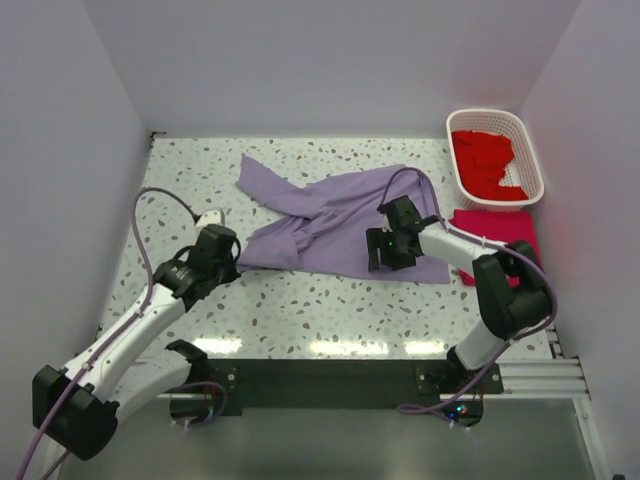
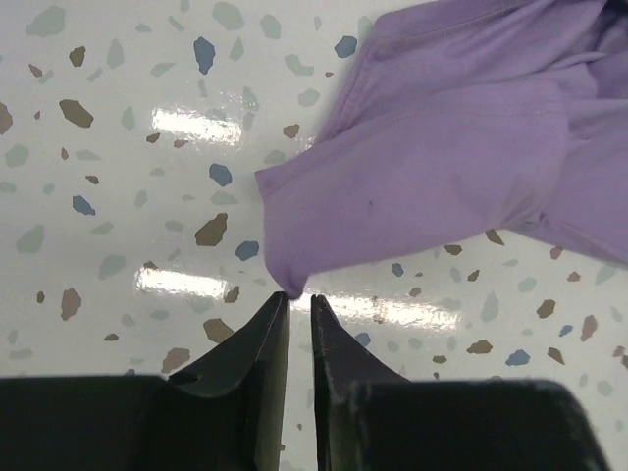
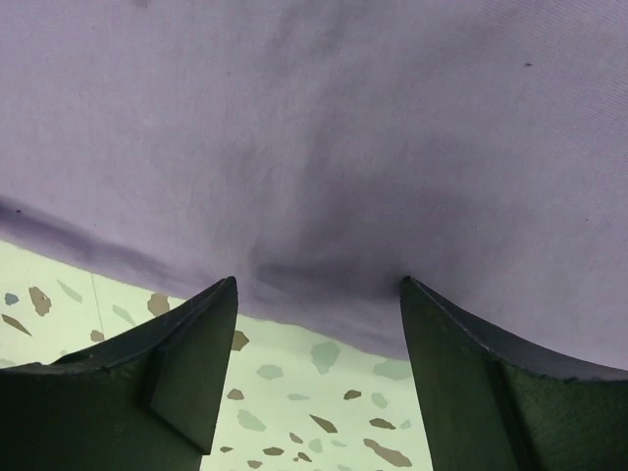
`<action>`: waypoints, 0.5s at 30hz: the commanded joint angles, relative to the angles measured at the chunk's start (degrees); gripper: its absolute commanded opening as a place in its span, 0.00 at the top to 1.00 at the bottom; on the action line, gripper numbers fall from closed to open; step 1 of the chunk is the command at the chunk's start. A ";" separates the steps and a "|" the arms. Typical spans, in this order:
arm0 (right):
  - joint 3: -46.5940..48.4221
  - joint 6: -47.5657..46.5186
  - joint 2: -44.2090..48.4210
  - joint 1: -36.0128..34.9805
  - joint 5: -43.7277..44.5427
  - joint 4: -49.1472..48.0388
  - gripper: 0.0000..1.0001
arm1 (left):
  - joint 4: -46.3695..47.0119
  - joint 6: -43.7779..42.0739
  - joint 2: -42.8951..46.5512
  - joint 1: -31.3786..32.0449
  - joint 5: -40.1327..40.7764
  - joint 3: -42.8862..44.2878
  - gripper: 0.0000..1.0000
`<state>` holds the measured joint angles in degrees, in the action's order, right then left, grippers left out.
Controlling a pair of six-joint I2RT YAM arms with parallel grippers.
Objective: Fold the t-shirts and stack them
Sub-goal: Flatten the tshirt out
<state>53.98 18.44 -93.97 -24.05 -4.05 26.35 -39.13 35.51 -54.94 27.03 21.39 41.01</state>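
A purple t-shirt (image 1: pixel 330 222) lies crumpled and spread across the middle of the speckled table (image 1: pixel 300 312). My left gripper (image 1: pixel 237 266) is at the shirt's near left corner. In the left wrist view its jaws (image 2: pixel 298 294) are almost closed, and the tip of the purple corner (image 2: pixel 422 167) is at the left fingertip, not pinched, drawn to a point. My right gripper (image 1: pixel 385 255) is over the shirt's near edge. In the right wrist view it (image 3: pixel 319 283) is wide open, with both fingertips touching the purple cloth (image 3: pixel 324 137) at its hem.
A white basket (image 1: pixel 531 152) with red t-shirts (image 1: pixel 485 160) stands at the back right. A folded red shirt (image 1: pixel 500 230) lies on the table in front of it, beside my right arm. White walls close in the table on three sides.
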 commanded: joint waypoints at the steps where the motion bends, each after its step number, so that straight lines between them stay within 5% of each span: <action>1: -2.29 0.90 0.90 -0.03 0.28 -2.80 0.29 | 0.29 4.48 6.48 -0.13 -0.47 -0.85 0.79; 4: -4.57 1.95 2.56 -0.03 -0.34 -0.78 0.30 | -1.29 5.80 10.62 -0.22 0.32 -0.06 0.73; 9: -8.88 5.73 10.73 0.23 0.45 7.20 0.30 | -1.56 5.28 11.79 -0.22 0.33 2.66 0.49; 15: -10.03 5.91 19.69 0.06 1.86 9.96 0.29 | 5.37 -0.17 -0.32 -0.22 -5.56 3.72 0.36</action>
<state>43.46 23.24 -78.50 -23.99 -3.51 34.44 -38.61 38.26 -49.74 27.03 19.46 42.92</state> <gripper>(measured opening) 0.706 0.636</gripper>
